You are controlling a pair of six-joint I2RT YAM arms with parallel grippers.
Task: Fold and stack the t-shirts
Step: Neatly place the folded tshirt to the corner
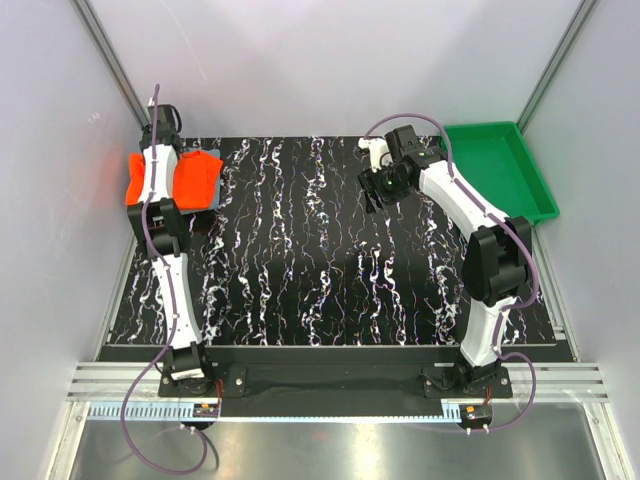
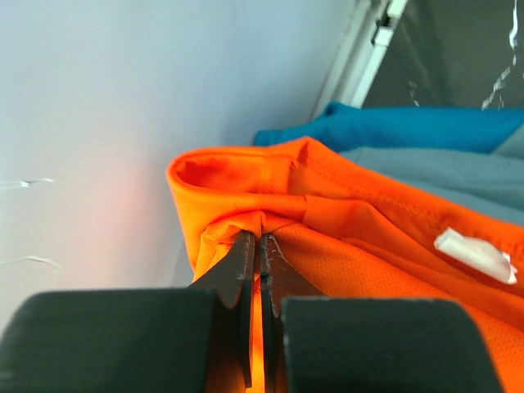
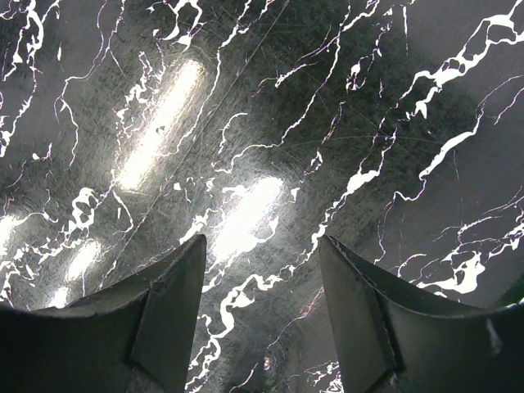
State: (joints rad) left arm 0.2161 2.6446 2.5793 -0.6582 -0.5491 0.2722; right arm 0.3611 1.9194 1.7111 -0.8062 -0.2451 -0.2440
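Observation:
The orange-red t-shirt [image 1: 195, 178] lies folded at the table's far left corner, by the left wall. It rests on top of the grey-blue t-shirt [image 2: 442, 168], of which only a sliver [image 1: 214, 204] shows from above. My left gripper [image 2: 260, 239] is shut on a folded edge of the orange shirt [image 2: 344, 246], with cloth pinched between its fingertips. A white label [image 2: 475, 250] shows on the orange cloth. My right gripper [image 1: 374, 196] hovers open over the bare marbled tabletop at the far right of centre, nothing between its fingers [image 3: 176, 286].
A green plastic tray [image 1: 497, 165] stands at the back right, beside the right arm. The black marbled table [image 1: 300, 260] spreads between the arms. White walls close in on the left and right, the left wall right by the shirts.

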